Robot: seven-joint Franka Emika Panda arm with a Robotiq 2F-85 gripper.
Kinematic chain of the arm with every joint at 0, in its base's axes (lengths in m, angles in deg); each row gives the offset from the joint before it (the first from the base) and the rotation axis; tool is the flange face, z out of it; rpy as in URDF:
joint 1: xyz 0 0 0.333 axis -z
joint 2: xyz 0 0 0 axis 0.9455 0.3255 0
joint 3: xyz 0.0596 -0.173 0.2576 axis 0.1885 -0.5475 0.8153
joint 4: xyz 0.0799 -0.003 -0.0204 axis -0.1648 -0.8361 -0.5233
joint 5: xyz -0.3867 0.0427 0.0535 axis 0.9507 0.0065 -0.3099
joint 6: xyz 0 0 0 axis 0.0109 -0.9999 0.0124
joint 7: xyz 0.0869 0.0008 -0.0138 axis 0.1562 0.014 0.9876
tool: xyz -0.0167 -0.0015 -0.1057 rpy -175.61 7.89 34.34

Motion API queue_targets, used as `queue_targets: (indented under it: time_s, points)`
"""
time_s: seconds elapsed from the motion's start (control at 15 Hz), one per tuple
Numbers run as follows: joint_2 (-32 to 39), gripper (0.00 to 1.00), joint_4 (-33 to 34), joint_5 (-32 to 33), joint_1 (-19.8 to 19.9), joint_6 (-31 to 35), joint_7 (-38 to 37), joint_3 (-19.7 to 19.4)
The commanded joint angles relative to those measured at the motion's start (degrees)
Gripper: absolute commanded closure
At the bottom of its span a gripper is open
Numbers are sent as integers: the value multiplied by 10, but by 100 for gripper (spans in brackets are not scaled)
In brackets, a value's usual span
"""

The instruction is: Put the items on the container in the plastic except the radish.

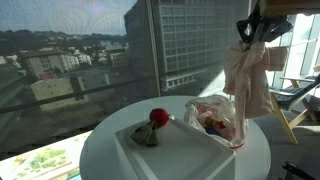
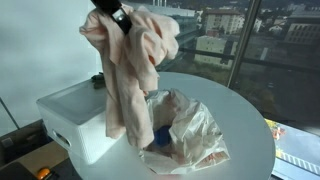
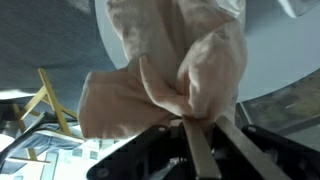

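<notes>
My gripper (image 1: 251, 27) is shut on a pale pink cloth (image 1: 248, 75) and holds it high above the round white table (image 1: 105, 135). The cloth hangs down limp in both exterior views (image 2: 130, 70). In the wrist view the cloth (image 3: 170, 70) is pinched between the fingers (image 3: 198, 125). A clear plastic bag (image 1: 215, 118) (image 2: 185, 135) lies open on the table with small coloured items inside; it also shows under the cloth. A white container (image 1: 165, 150) holds a red radish (image 1: 158, 117) and a green item (image 1: 146, 135).
The white container (image 2: 75, 120) sits at the table's edge next to the bag. A large window with city buildings (image 1: 70, 60) stands behind the table. A yellow wooden frame (image 3: 50, 95) stands beside the table.
</notes>
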Motion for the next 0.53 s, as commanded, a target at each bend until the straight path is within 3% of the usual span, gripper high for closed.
queue_targets:
  time_s: [0.0,0.33,0.47]
  points:
    - [45,94,1,52,56,49,-60,35]
    - [144,93,0,122,106,162,-152,96]
    - [184,84,-1,165,135,206,-196,125]
